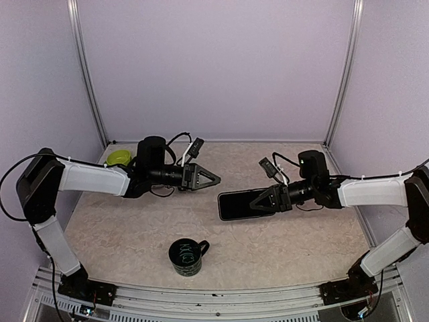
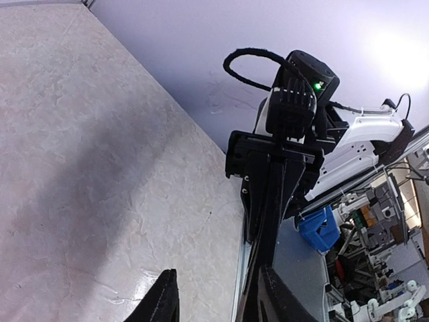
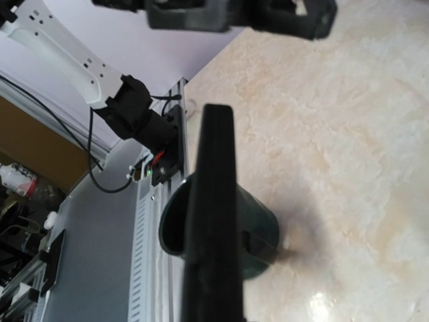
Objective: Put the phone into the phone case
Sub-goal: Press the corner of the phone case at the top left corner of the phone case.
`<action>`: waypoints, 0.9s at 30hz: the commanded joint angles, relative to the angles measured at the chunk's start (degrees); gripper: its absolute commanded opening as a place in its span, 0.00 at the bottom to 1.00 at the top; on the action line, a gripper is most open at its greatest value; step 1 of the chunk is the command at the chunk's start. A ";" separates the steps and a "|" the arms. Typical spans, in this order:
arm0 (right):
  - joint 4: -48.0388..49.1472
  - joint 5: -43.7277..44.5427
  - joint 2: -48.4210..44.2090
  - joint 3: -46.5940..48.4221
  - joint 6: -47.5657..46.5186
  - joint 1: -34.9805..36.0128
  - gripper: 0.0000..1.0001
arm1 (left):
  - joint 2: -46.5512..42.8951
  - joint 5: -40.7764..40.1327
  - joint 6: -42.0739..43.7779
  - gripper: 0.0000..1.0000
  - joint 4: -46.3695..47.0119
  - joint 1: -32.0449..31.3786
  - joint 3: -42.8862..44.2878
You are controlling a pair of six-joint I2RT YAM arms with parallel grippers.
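Note:
The phone (image 1: 242,204) is a flat black slab held level above the table, right of centre. I cannot tell whether the phone case is around it; no separate case shows. My right gripper (image 1: 273,199) is shut on the slab's right end. In the right wrist view the phone (image 3: 211,201) runs edge-on up the middle and hides the fingers. My left gripper (image 1: 216,179) hovers just beyond the slab's left end, open and empty. In the left wrist view its fingertips (image 2: 164,298) stand apart, with the slab's edge (image 2: 267,228) close beside the right one.
A dark green mug (image 1: 186,256) stands near the front edge, below the phone in the right wrist view (image 3: 265,231). A yellow-green bowl (image 1: 119,157) sits at the back left behind the left arm. Purple walls enclose the table on three sides.

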 commanded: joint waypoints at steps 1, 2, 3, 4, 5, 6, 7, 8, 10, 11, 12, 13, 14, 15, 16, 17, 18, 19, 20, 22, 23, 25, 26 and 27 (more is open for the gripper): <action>-3.41 -0.71 0.58 3.39 -3.24 -0.16 0.00 | -2.07 -1.92 9.52 0.41 -11.87 -1.47 2.77; -4.35 -0.59 0.81 3.89 -3.67 -0.13 0.00 | -2.07 -1.64 10.02 0.41 -12.44 -1.77 3.03; -5.14 -0.54 1.00 4.26 -4.00 -0.13 0.00 | -2.07 -1.18 10.79 0.41 -13.29 -2.19 3.50; -5.74 -0.56 1.18 4.55 -4.37 -0.13 0.00 | -2.07 -1.13 12.31 0.41 -14.57 -2.62 4.05; -6.30 -0.51 1.23 4.82 -4.56 -0.13 0.00 | -2.01 -1.23 13.60 0.41 -16.70 -3.13 4.61; -6.72 -0.46 1.29 5.04 -4.78 -0.14 0.00 | -1.95 -1.39 14.78 0.41 -18.31 -3.66 5.16; -6.97 -0.43 1.20 5.22 -4.89 -0.13 0.00 | -1.87 -1.49 15.90 0.41 -19.78 -4.19 5.66; -7.43 -0.37 1.16 5.44 -5.25 -0.13 0.00 | -1.75 -1.58 16.95 0.41 -21.43 -4.65 6.32; -8.13 -0.16 1.21 5.84 -5.72 -0.13 0.00 | -1.40 -2.02 18.47 0.38 -23.28 -5.48 7.02; -8.37 -0.01 1.28 5.94 -5.89 -0.13 0.00 | -1.37 -2.13 18.89 0.36 -23.67 -5.77 7.15; -8.59 0.13 1.44 6.02 -6.03 -0.13 0.00 | -1.37 -2.27 19.07 0.33 -23.76 -5.91 7.16; -8.75 0.21 1.63 6.05 -6.12 -0.14 0.00 | -1.45 -2.33 19.08 0.28 -23.73 -5.94 7.16; -8.87 0.31 1.86 6.01 -6.21 -0.14 0.00 | -1.50 -2.57 19.04 0.23 -23.77 -5.95 7.16; -9.01 0.46 2.05 5.95 -6.25 -0.17 0.00 | -1.54 -2.64 19.14 0.18 -23.89 -5.95 7.13; -8.98 0.53 2.25 5.92 -6.26 -0.21 0.00 | -1.47 -2.98 19.31 0.13 -24.24 -5.95 7.16; -9.03 0.63 2.41 5.81 -6.23 -0.22 0.00 | -1.51 -3.24 19.52 0.08 -24.48 -5.95 7.10; -9.01 0.66 2.53 5.71 -6.20 -0.22 0.00 | -1.61 -3.53 19.62 0.03 -24.56 -5.95 6.87; -9.08 0.70 2.75 5.63 -6.26 -0.30 0.00 | -1.69 -3.86 19.79 0.00 -24.63 -5.84 6.57; -9.13 0.64 2.81 5.61 -6.36 -0.37 0.00 | -1.88 -4.29 19.84 0.00 -24.66 -5.86 6.29; -9.31 0.69 2.97 5.65 -6.51 -0.52 0.00 | -2.21 -4.90 19.84 0.00 -24.61 -5.80 5.78; -9.37 0.66 2.99 5.63 -6.65 -0.67 0.00 | -2.37 -4.93 19.83 0.00 -24.51 -5.71 5.57; -9.48 0.32 2.87 5.61 -7.14 -0.95 0.00 | -2.65 -3.94 19.24 0.00 -23.81 -5.40 4.93; -9.54 0.08 2.83 5.53 -7.85 -1.07 0.00 | -2.75 -2.87 18.49 0.00 -22.44 -5.11 4.44; -9.75 -0.05 2.74 5.46 -8.53 -1.17 0.00 | -2.89 -1.21 17.28 0.00 -20.70 -4.69 3.71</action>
